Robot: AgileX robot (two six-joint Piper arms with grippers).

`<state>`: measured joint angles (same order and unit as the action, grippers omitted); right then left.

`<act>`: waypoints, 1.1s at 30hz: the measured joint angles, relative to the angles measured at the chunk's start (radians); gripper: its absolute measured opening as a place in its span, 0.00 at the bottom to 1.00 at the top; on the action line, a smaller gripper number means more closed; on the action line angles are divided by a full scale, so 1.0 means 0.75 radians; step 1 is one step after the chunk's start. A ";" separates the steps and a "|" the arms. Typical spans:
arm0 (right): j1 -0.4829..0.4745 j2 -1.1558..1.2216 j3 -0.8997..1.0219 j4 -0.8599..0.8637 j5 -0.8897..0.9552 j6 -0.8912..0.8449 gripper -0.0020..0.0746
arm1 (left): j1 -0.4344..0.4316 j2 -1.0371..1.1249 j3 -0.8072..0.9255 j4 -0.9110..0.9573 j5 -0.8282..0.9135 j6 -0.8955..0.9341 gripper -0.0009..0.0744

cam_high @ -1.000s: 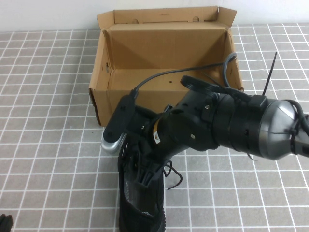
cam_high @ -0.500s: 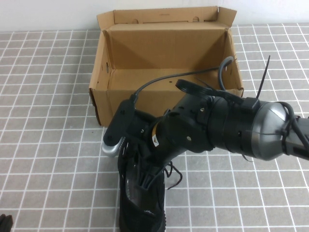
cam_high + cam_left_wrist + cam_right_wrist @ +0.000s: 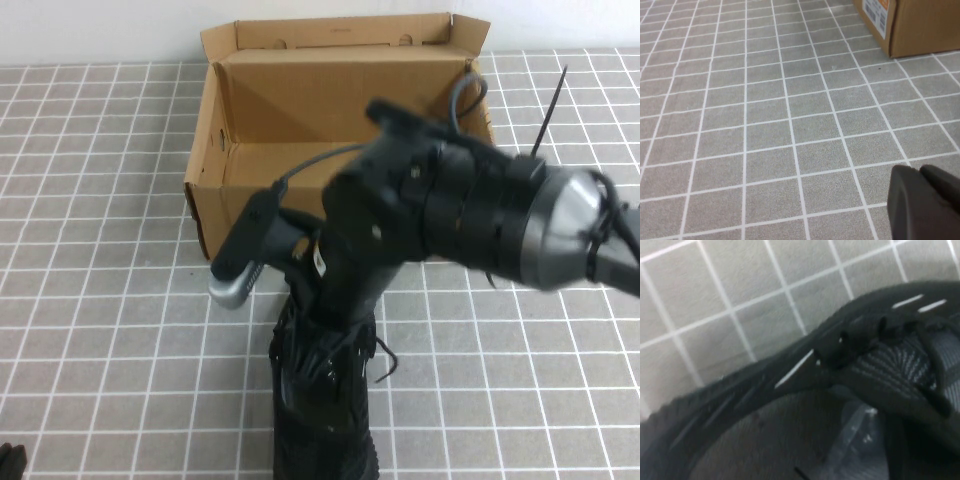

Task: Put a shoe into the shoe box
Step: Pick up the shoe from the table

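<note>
Item count:

- Shoe boxes: one. The shoe box (image 3: 340, 130) is brown corrugated cardboard, lid flap open, near the far edge of the tabletop.
- Shoes: one. The shoe (image 3: 322, 400) is a black knit sneaker at the near edge of the tabletop.
- Grippers: two. The right gripper (image 3: 318, 352) is at the shoe, just in front of the box. The left gripper (image 3: 926, 204) is at the near left corner of the tabletop.
- Cable ties: one. The cable tie (image 3: 548, 108) is black, on the right arm.
</note>
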<state>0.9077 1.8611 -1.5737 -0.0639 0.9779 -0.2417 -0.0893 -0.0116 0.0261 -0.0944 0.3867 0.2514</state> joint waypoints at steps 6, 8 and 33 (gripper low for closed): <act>0.000 0.000 -0.203 0.070 0.250 0.000 0.03 | 0.000 0.000 0.000 0.000 0.000 0.000 0.01; 0.000 0.000 -0.265 0.085 0.313 0.000 0.03 | 0.000 0.000 0.000 0.000 0.000 0.000 0.01; -0.035 -0.216 -0.447 0.065 0.362 0.028 0.03 | 0.000 0.000 0.000 0.000 0.000 0.000 0.01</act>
<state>0.8811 1.6993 -1.9087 -0.0154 1.2492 -0.2206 -0.0893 -0.0116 0.0261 -0.0944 0.3867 0.2514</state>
